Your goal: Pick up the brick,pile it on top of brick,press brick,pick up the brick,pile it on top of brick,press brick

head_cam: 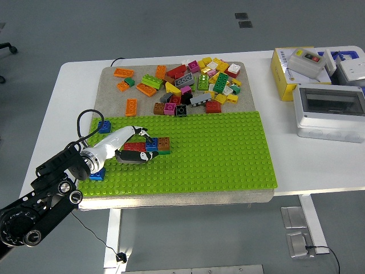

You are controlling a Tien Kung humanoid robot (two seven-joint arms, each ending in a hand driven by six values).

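Your left robot hand (136,149) reaches in from the lower left over the green baseplate (217,154), its white forearm shell lying low across the studs. Its dark fingers (132,157) curl round the near side of a small brick cluster (149,146), with one finger lying over the top of it; whether they pinch a single brick or only press on the cluster, you cannot tell from this view. The cluster sits on the left part of the baseplate: a red brick (135,147) on the left, a blue brick (151,143) in the middle, a brown brick (163,144) on the right, with a strip of green showing under the brown one. Your right hand is out of the picture.

Just to the near side of the wrist, another blue brick (97,174) sits at the baseplate's left edge, partly hidden by the arm. A third blue brick (104,126) rests at the baseplate's far left corner, beside the black cable (84,123) that loops up from the arm.

Beyond the baseplate, a grey mat (111,94) carries the loose brick pile (197,84), with several orange pieces (123,73) scattered apart to its left. On the white counter (74,97) to the right stand a yellow box (283,71) and a grey enclosure with a clear window (329,111).
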